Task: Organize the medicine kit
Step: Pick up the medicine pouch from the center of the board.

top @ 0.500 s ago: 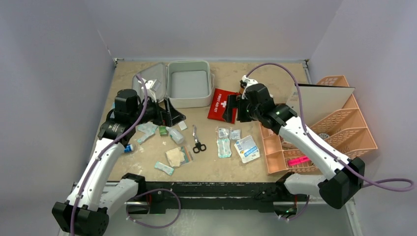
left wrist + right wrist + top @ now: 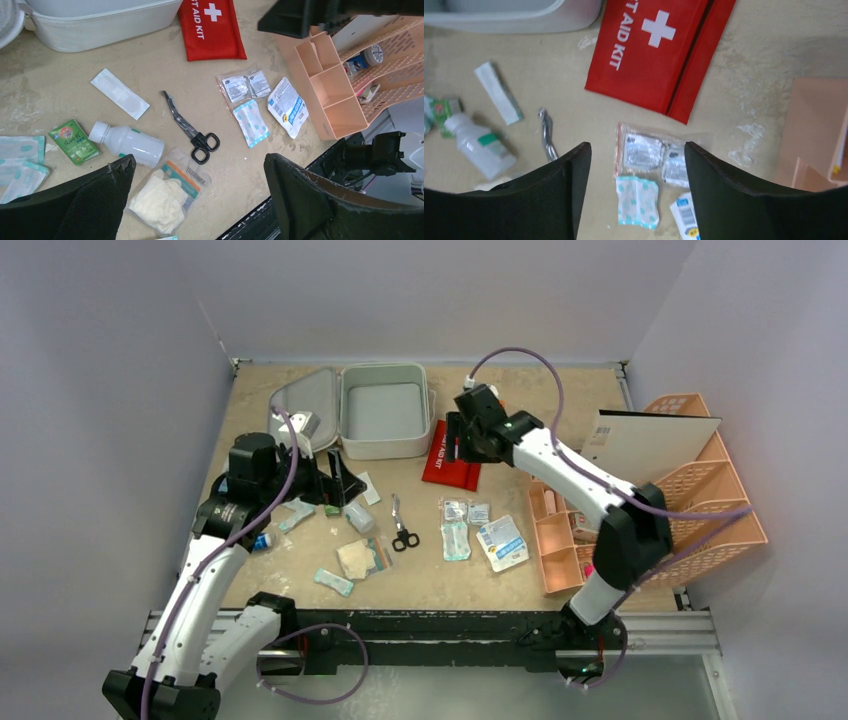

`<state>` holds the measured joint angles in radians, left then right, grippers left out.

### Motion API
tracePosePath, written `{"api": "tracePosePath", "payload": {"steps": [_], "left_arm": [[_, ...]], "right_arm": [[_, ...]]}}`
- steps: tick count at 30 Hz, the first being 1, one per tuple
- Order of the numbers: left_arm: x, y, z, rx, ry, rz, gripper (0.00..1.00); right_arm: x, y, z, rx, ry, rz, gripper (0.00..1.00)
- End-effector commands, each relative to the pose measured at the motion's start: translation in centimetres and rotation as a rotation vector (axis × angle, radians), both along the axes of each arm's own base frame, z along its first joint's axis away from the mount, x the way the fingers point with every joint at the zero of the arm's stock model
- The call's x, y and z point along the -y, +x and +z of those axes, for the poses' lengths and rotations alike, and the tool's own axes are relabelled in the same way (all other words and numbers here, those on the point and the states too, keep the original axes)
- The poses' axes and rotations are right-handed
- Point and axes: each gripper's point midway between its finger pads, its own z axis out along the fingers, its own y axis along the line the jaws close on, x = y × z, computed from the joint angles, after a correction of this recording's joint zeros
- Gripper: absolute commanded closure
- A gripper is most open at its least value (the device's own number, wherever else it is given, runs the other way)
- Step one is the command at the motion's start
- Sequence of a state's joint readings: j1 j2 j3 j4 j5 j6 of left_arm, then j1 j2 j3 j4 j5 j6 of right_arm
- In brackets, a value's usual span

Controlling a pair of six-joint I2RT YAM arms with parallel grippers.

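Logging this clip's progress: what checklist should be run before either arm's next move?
1. Medicine kit lid open: ok.
2. Left gripper open and empty: ok.
3. Right gripper open and empty: ok.
4. Bottle and scissors packed in the kit: not ok, both lie on the table.
5. Red pouch zipped shut: cannot tell.
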<state>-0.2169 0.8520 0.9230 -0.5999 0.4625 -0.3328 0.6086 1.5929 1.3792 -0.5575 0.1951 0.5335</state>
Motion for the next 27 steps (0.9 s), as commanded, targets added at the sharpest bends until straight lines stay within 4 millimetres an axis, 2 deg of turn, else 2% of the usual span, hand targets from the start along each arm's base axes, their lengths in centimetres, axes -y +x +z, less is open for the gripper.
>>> {"api": "tracePosePath", "payload": {"steps": [1,6,11,17,24,27], "left_arm": [[-0.7,0.2,0.5,0.048,0.031,0.023,0.01],[-0.7,0.2,0.6,0.051,0.030,0.022,0.02],[-0.6,0.2,0.7,0.052,0.027,0.016,0.03],[-0.6,-0.1,0.9,0.062,0.019,0.012,0.03],[-0.4,-0.2,0.9,0.061,0.014,0.005,0.03],[-0.4,-0.2,0.8,0.056,0.014,0.003,0.03]], "right_arm": [[1.4,2.9,-2.8,-0.022,-0.168,-0.089,0.37],[0.2,4.4,-6.6,-0.084,-0.181,-0.092,0.48],[1.1,5.4,-8.8,-0.104,-0.237,-0.121,0.52],[3.0,6.3,-9.6,-0.113,-0.227,-0.175,0.58],[2.7,8.0,-9.6,-0.105,-0.179,-0.184,0.60],[2.9,8.3,-10.2,-0.129,-0.169,-0.211,0.60]]}}
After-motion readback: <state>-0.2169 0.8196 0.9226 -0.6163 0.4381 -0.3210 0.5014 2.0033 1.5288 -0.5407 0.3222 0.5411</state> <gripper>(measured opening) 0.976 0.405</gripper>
